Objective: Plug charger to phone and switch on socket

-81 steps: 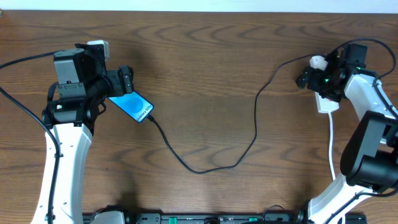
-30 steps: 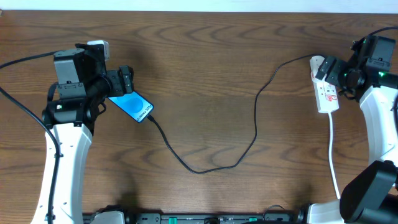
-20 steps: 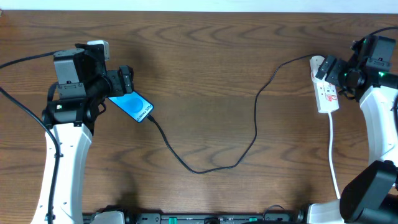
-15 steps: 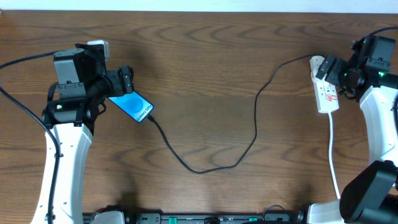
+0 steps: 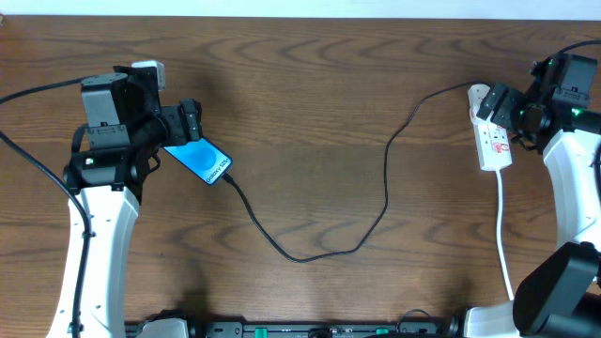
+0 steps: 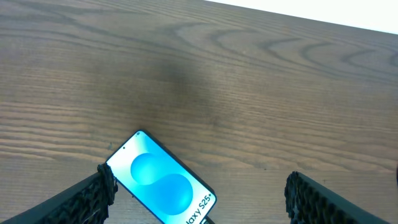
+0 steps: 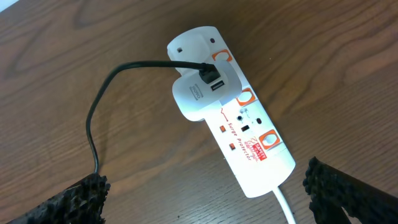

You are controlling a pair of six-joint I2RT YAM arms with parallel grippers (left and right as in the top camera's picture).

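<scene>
The phone [image 5: 199,160] lies flat at the left with its blue screen lit. It also shows in the left wrist view as the phone [image 6: 163,180]. My left gripper [image 5: 191,122] hovers open over the phone's upper end, touching nothing; its left fingertip [image 6: 102,183] is by the phone's edge. The charger [image 5: 300,256] runs from the phone's lower-right end across the table to the socket [image 5: 490,136]. Its plug [image 7: 208,76] sits in a white adapter on the socket [image 7: 249,140]. My right gripper [image 5: 507,117] stands open just right of and above the socket, holding nothing.
The socket's white cord [image 5: 504,235] runs down towards the table's front edge at the right. Thick black robot cables [image 5: 38,89] trail off the left side. The wooden table [image 5: 310,122] lies bare between the two arms apart from the charger's loop.
Earlier my right gripper was down over the socket's upper end; it has drawn back to the right, uncovering the socket. Over the last second nothing has moved.
</scene>
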